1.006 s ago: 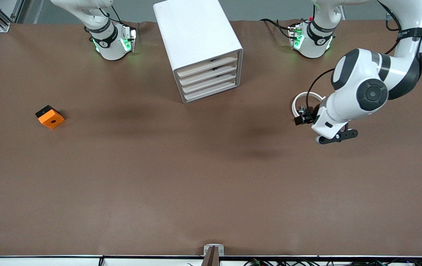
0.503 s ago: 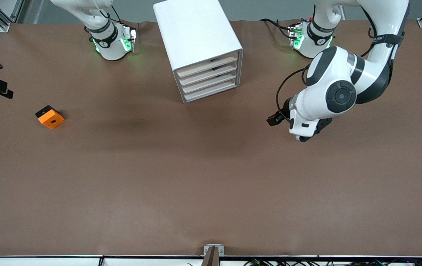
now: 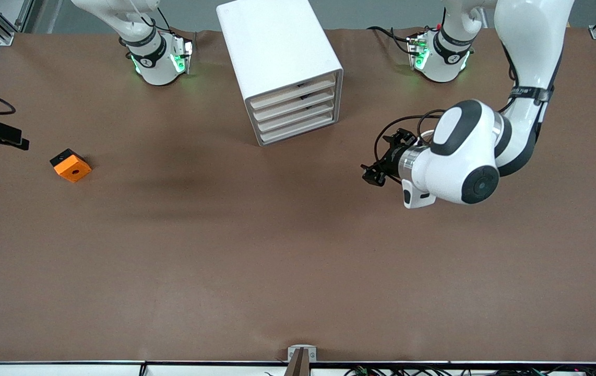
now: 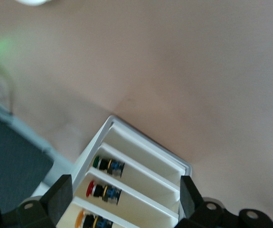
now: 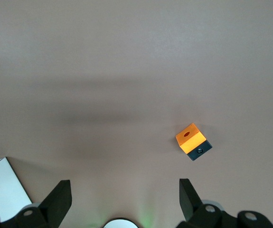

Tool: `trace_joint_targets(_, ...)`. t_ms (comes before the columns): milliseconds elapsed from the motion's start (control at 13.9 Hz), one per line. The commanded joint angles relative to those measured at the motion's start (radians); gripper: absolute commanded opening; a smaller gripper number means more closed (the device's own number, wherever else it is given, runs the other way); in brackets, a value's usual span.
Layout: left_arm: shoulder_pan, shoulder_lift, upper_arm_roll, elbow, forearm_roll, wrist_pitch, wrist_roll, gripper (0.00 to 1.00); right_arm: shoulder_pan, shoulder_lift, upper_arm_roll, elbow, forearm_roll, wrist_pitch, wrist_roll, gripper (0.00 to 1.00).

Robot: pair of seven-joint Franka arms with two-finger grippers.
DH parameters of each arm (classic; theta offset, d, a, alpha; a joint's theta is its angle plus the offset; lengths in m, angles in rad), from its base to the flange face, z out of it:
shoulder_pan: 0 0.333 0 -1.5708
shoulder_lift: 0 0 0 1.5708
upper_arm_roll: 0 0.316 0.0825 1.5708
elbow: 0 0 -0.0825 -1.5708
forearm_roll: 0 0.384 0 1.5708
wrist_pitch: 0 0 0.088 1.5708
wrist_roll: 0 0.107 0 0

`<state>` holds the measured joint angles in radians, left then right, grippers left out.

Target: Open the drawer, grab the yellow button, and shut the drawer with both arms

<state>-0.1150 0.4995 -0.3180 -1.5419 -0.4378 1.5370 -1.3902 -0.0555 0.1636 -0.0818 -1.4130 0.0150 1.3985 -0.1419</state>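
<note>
Both end effectors spread: left end effector [image 3: 370, 174] beside cabinet [image 3: 281, 68]; right end effector [image 3: 0, 137] at table [image 3: 298, 261] edge.

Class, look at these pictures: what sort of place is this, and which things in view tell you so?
Most likely a robotics lab test bench. Two white robot arms are mounted along one edge of a table under brown covering, where only test props stand: a white four-drawer cabinet and an orange block.

Even overhead light, soft shadows on the table [image 3: 298, 250], wrist views blurry.
</note>
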Motion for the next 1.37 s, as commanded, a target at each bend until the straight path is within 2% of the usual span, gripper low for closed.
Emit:
trace_joint_targets(0,0.023,0.120,0.000,0.066,-0.094,-0.076,-0.154,1.00,-0.010,0.022,0.001,0.014,-0.013,0.016,-0.008,1.00)
trace_joint_targets(288,0.023,0.234,-0.007,0.114,-0.153,-0.263,-0.459,1.00,-0.004,0.020,0.001,0.014,0.002,0.016,0.021,1.00)
trace_joint_targets(503,0.015,0.270,-0.007,0.109,-0.228,-0.354,-0.620,1.00,0.011,0.019,0.007,0.012,0.005,0.008,0.160,1.00)
trace_joint_targets(791,-0.009,0.300,-0.010,0.085,-0.344,-0.397,-0.811,1.00,0.034,0.014,0.007,0.006,0.006,0.005,0.186,1.00)
trace_joint_targets(934,-0.031,0.301,-0.010,0.080,-0.367,-0.397,-0.852,1.00,0.069,0.013,0.007,0.008,0.006,-0.009,0.319,1.00)
trace_joint_targets(1006,-0.040,0.309,-0.010,0.080,-0.369,-0.397,-0.868,0.91,0.092,0.013,0.007,0.006,0.006,-0.010,0.381,1.00)
trace_joint_targets(1078,-0.052,0.310,-0.010,0.077,-0.371,-0.397,-0.882,0.74,0.108,0.013,0.007,0.006,0.006,-0.010,0.427,1.00)
trace_joint_targets(1150,-0.060,0.312,-0.010,0.077,-0.371,-0.397,-0.886,0.67,0.132,0.011,0.007,0.006,0.006,-0.010,0.477,1.00)
trace_joint_targets(1294,-0.086,0.321,-0.009,0.077,-0.371,-0.394,-0.886,0.64,0.176,0.011,0.007,0.006,0.006,-0.007,0.585,1.00)
